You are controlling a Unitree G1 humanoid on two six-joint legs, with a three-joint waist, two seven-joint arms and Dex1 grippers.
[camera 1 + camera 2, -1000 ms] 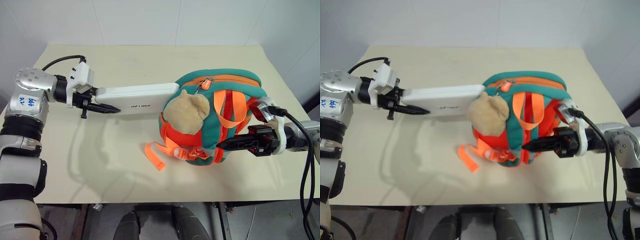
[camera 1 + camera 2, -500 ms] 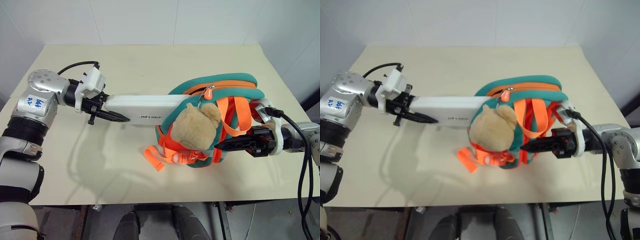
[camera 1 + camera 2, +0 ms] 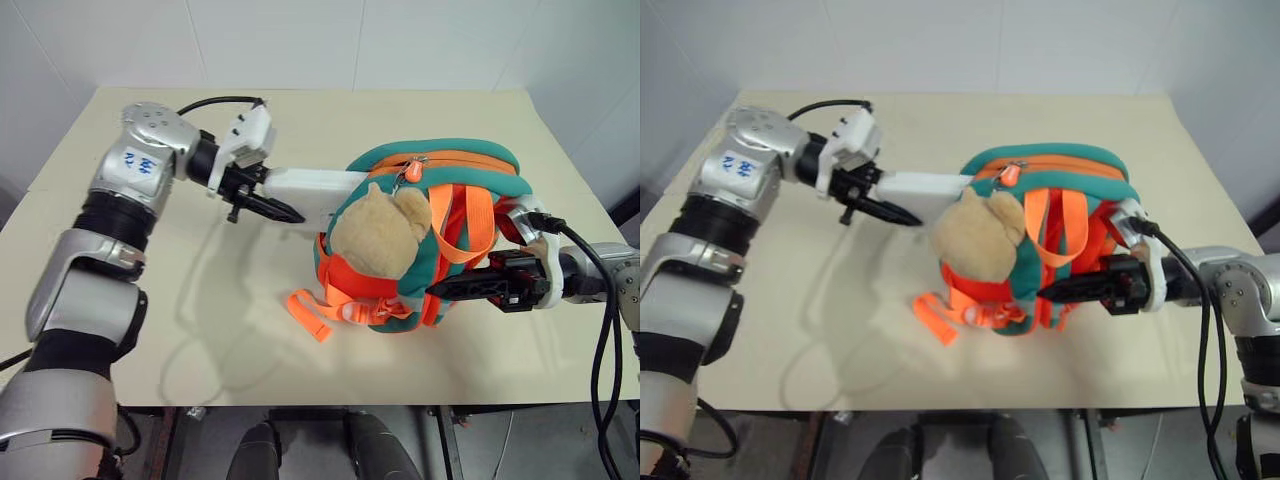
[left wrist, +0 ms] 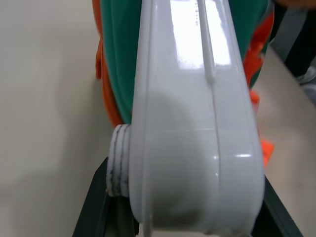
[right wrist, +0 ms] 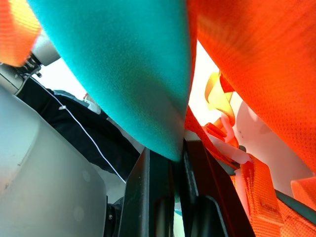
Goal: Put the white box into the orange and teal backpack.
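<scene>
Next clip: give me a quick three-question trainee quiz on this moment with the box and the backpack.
1. True or false: the white box lies flat on the table, clear of the backpack.
2. Which gripper is clamped on teal backpack fabric? A) left gripper B) right gripper
3. Fill in: the tan plush ball hangs on the backpack's side facing the ____ arm.

Key
1. False: its far end is inside the backpack's opening, the near end held by the left gripper.
2. B
3. left
</scene>
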